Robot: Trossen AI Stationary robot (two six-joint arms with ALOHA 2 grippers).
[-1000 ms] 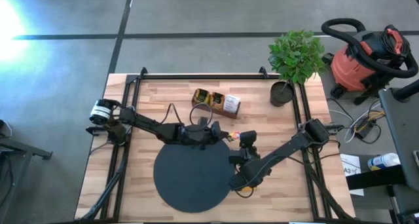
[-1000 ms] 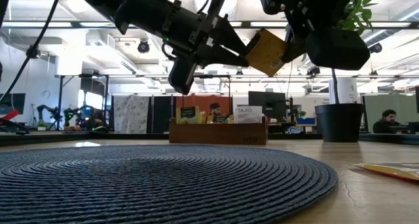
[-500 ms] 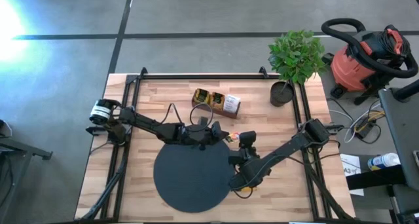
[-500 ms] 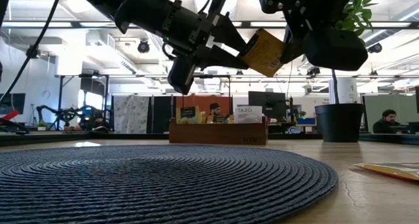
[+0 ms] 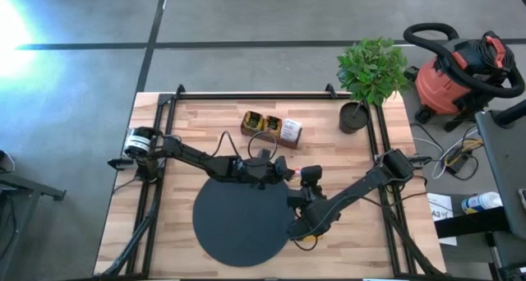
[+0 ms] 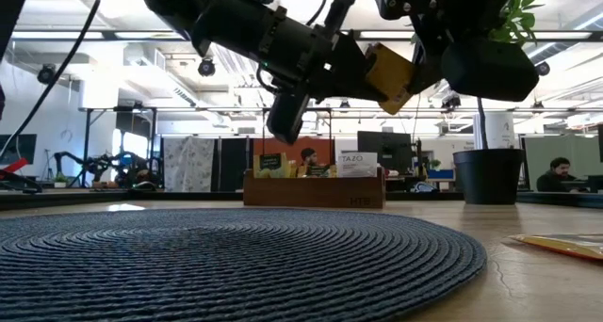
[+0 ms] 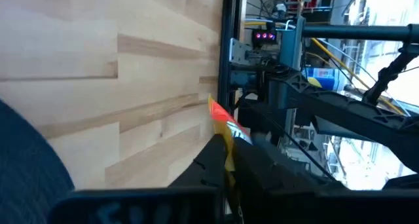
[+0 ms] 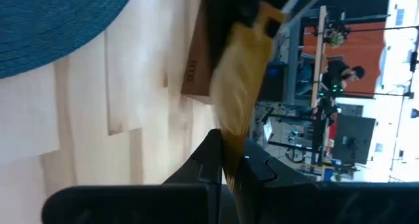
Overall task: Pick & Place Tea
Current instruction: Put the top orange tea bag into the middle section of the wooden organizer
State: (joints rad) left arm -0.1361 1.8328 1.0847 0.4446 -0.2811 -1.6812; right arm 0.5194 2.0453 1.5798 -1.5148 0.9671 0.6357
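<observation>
One tea sachet (image 6: pixel 388 72), yellow with an orange-red end, hangs in the air above the far right rim of the black disc (image 5: pixel 242 219). My right gripper is shut on it, and my left is closing on it. My left gripper (image 6: pixel 363 70) reaches in from the table's left. My right gripper (image 6: pixel 419 72) comes from the near right. In the left wrist view the sachet (image 7: pixel 222 116) shows edge-on. More tea stands upright in the brown wooden tray (image 5: pixel 271 126) at the back. Another yellow sachet (image 6: pixel 556 245) lies flat on the table right of the disc. My left gripper is closing on the sachet's edge (image 7: pixel 228 142) on the side toward the table's left with its two fingers. It comes in nearly level from the left. The sachet is clear of the table and the disc. My right gripper pinches the opposite edge of the same sachet (image 8: pixel 230 135) between its two fingers, slanting in from the table's near right. The sachet stands out beyond the fingers, its far end meeting my left gripper (image 8: pixel 262 14).
A potted plant (image 5: pixel 355 117) stands at the table's back right. A black frame rail (image 5: pixel 255 94) runs along the table's far edge. A red shop vacuum (image 5: pixel 460 71) sits on the floor beyond the right edge. Bare wood shows left of the disc.
My left gripper has moved toward the table's right, onto the sachet that my right gripper holds up, and is closing on its near edge. My right gripper and the sachet have stayed in place.
</observation>
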